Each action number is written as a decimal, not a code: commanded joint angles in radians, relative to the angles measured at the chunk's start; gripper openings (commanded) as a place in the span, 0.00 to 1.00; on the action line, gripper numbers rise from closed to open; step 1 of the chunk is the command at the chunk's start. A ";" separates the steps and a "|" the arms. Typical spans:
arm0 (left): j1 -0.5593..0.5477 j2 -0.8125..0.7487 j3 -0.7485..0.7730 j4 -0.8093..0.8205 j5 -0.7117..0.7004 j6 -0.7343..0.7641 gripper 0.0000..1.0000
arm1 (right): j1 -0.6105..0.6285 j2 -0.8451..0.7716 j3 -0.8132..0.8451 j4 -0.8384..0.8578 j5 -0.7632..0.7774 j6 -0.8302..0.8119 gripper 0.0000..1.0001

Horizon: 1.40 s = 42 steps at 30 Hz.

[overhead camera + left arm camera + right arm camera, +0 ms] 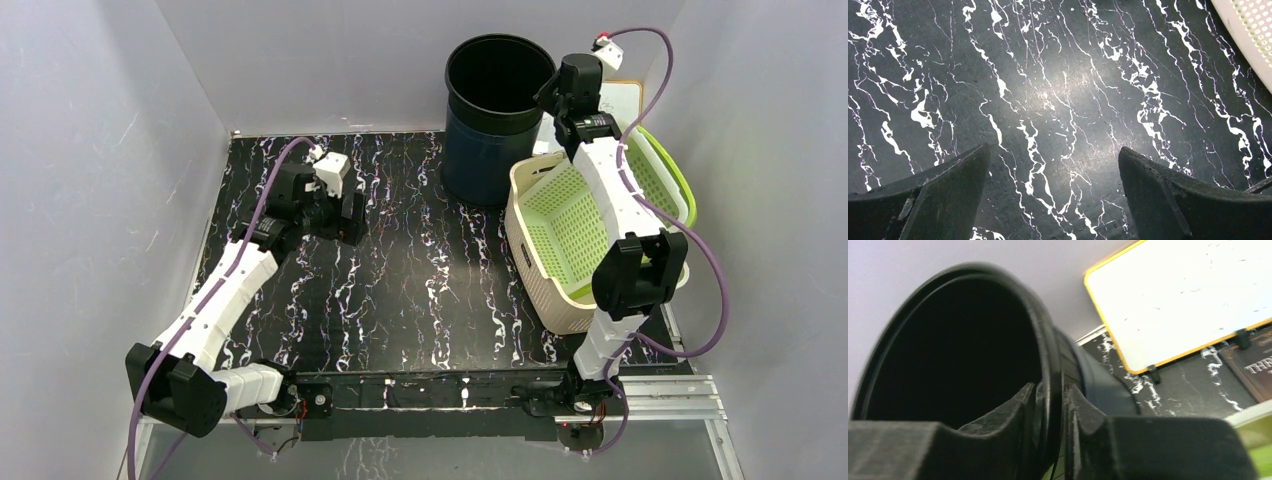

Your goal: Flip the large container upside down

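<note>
The large container (495, 120) is a tall dark bucket with a black rim, standing upright with its mouth up at the back of the table. My right gripper (553, 98) sits at its right rim. In the right wrist view the rim (1050, 355) runs between the two fingers, one inside the bucket and one outside, and my right gripper (1050, 392) is shut on it. My left gripper (345, 222) hovers over the marble table on the left, open, with only bare tabletop (1053, 100) between its fingers.
A cream basket with a green lining (570, 225) stands right of the bucket, under my right arm. A white board with a yellow edge (1188, 295) and a dark book (1253, 365) lie behind it. Grey walls close in the table.
</note>
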 commanded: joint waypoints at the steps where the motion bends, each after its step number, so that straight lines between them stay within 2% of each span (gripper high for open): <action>1: -0.004 -0.045 -0.021 -0.008 -0.008 0.015 0.98 | -0.014 -0.021 0.043 0.010 -0.040 -0.024 0.03; 2: -0.004 -0.045 -0.024 -0.007 -0.008 0.015 0.98 | -0.014 -0.026 0.043 0.012 -0.039 -0.020 0.00; 10: -0.004 -0.061 -0.042 -0.007 -0.023 0.023 0.98 | -0.020 -0.059 0.097 0.042 -0.085 0.024 0.00; 24: -0.004 -0.069 -0.060 0.000 -0.035 0.014 0.98 | -0.022 -0.241 0.224 0.129 -0.130 0.043 0.00; 31: -0.004 -0.075 -0.057 -0.012 -0.055 0.007 0.98 | -0.025 -0.352 0.152 0.272 -0.138 0.072 0.00; 36: -0.004 -0.086 -0.048 -0.028 -0.088 -0.002 0.98 | -0.027 -0.433 0.086 0.375 -0.203 0.105 0.00; 42: -0.004 -0.120 0.008 -0.056 -0.216 -0.071 0.98 | -0.026 -0.473 0.091 0.345 -0.370 0.122 0.00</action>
